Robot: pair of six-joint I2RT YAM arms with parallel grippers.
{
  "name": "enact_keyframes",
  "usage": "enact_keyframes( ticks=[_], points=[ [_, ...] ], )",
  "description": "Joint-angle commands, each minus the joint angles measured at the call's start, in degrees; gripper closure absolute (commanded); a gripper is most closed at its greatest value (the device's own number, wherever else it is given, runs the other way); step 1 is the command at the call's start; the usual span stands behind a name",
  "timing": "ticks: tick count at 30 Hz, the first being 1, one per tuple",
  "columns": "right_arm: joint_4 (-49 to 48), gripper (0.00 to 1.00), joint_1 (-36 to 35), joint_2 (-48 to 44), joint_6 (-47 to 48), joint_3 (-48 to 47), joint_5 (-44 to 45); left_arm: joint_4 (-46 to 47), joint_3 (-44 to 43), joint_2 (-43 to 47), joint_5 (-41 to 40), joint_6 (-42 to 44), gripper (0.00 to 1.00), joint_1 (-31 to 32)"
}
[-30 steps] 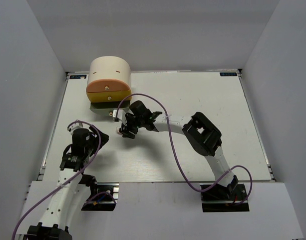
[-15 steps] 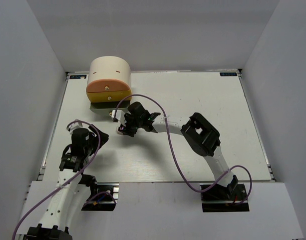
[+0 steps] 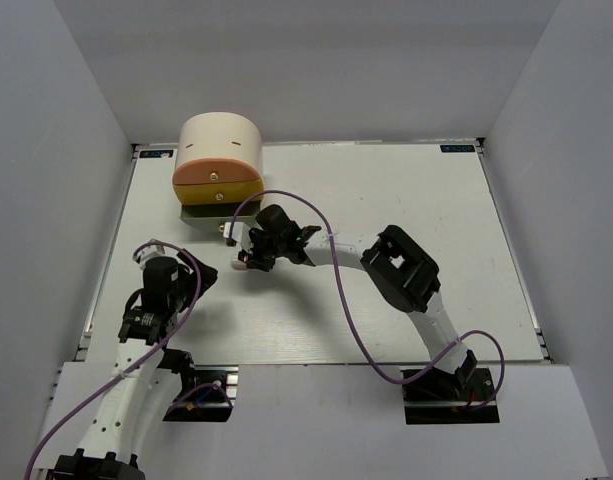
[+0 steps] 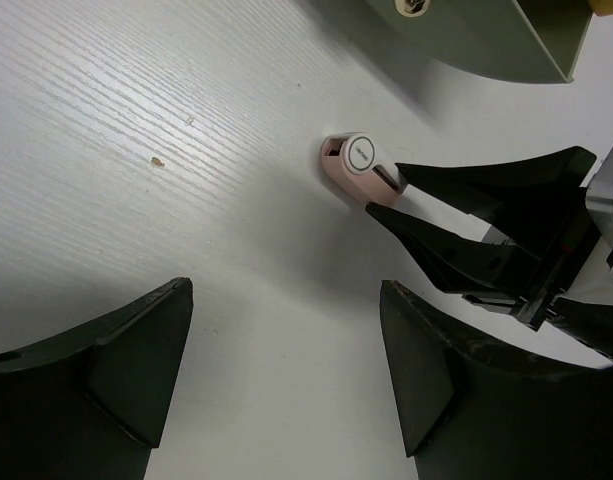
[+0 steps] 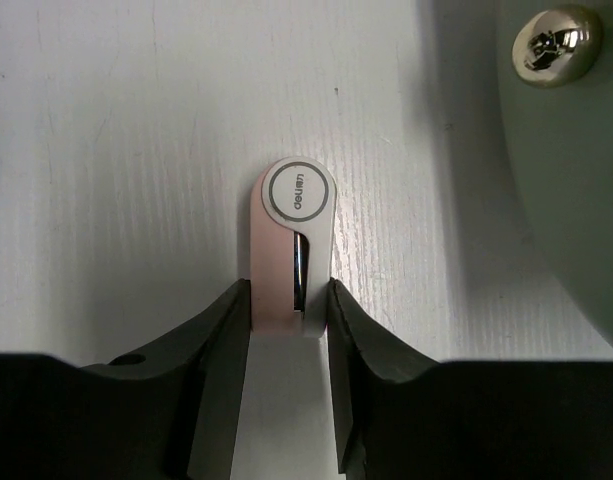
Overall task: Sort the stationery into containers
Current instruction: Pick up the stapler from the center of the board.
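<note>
A tiny pink-and-white piece [image 5: 291, 230] lies flat on the white table just in front of the containers. My right gripper [image 5: 291, 292] has both fingers pressed against its sides, so it is shut on the piece. The left wrist view also shows the piece [image 4: 352, 163], with the right fingers [image 4: 456, 190] around it. My left gripper [image 4: 286, 300] hangs open over bare table to the left, holding nothing. The containers form a cream cylindrical unit [image 3: 221, 140] at the back left, with orange [image 3: 214, 172] and yellow [image 3: 236, 188] drawers.
An olive-green drawer [image 3: 200, 212] is pulled out at the unit's base. Its front and metal knob [image 5: 558, 42] are just behind the piece. Purple cables loop over both arms. The right arm [image 3: 406, 265] stretches across the table's middle.
The right gripper has edged left onto the piece and its fingers have closed against its sides. The left arm has stayed where it was.
</note>
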State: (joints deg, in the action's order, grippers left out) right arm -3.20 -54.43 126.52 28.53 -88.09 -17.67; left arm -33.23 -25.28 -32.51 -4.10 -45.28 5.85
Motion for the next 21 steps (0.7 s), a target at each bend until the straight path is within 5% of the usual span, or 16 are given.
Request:
enact_keyframes(
  ticks=[1,9,21],
  points=[
    [-0.4,0.68,0.1,-2.1,-0.1,-1.5,-2.0,-0.6,-2.0,0.9,-1.2,-0.4,0.15,0.3],
    [0.8,0.71,0.2,-11.9,1.3,0.5,-2.7,1.1,-0.8,1.4,-1.7,-1.0,0.15,-0.2],
    [0.8,0.71,1.4,-15.6,14.1,-1.0,10.1,5.5,2.1,1.4,-1.2,-2.0,0.15,-0.2]
  ],
)
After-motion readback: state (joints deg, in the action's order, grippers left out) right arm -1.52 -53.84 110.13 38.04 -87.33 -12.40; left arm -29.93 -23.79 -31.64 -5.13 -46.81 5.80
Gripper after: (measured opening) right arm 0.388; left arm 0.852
